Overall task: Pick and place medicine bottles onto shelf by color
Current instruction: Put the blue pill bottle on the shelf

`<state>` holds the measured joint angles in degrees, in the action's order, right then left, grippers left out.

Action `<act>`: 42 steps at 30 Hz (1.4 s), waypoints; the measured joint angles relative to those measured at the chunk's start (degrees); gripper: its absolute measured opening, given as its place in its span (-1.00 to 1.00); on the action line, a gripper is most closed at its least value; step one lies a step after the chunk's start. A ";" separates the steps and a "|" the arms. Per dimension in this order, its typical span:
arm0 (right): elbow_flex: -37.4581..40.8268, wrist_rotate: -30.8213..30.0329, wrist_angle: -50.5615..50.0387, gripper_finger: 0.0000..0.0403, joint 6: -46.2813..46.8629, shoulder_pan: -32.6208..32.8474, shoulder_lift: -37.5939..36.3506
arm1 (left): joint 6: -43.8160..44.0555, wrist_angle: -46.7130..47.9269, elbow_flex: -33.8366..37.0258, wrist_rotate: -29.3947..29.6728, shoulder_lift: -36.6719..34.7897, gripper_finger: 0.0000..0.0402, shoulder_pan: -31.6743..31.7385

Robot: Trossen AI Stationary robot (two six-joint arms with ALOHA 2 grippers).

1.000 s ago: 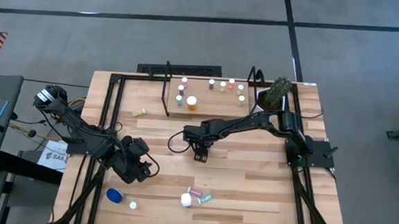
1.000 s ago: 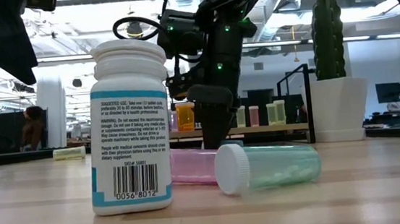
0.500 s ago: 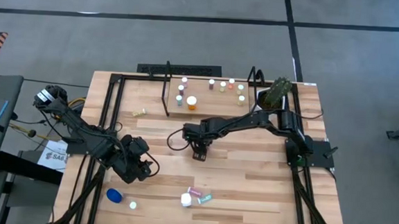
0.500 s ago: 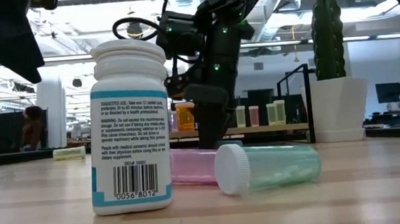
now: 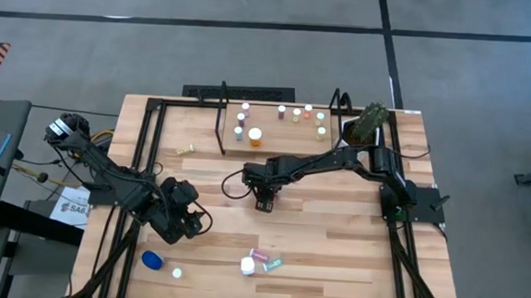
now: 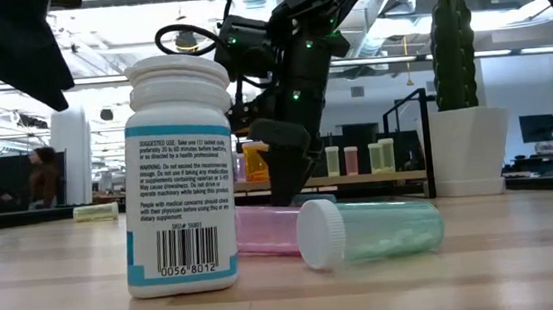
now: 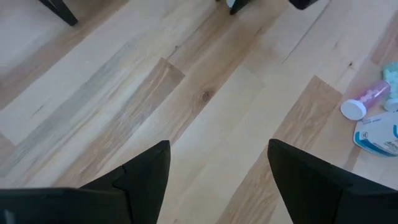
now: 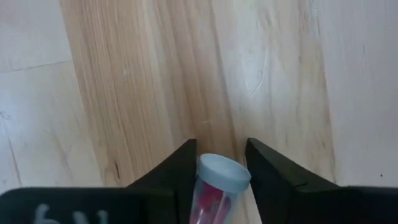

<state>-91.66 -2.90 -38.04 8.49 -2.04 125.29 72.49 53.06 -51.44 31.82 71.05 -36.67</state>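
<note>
From my station, the shelf (image 5: 275, 136) sits at twelve o'clock on the bench (image 5: 332, 264), carrying a row of medicine bottles (image 5: 296, 115). The right gripper (image 5: 264, 203) hangs at bench centre, clamped on a vial (image 8: 214, 186). The left gripper (image 5: 193, 223) sits at eight o'clock, fingers apart. Three bottles (image 5: 260, 261) cluster at six o'clock, two more (image 5: 152, 259) at seven.

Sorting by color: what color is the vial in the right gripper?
Red contents, pale blue cap; the vial in the right gripper shows best in the right wrist view.
</note>
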 joint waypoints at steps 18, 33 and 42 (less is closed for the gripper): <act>0.04 1.31 -0.14 -0.36 -3.19 -1.90 -13.74 | -2.53 -3.25 -0.02 13.82 0.00 0.28 0.16; 0.00 -1.31 23.33 -0.34 -21.27 0.83 -30.81 | -36.28 -28.00 -0.07 42.66 0.00 0.28 6.34; 0.02 -13.32 20.44 -0.34 -21.09 0.39 -36.83 | -53.96 -46.85 -0.07 24.39 0.00 0.28 21.42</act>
<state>-91.64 -16.22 -17.61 -12.60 -1.65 88.46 18.53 6.21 -51.51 56.20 71.05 -15.24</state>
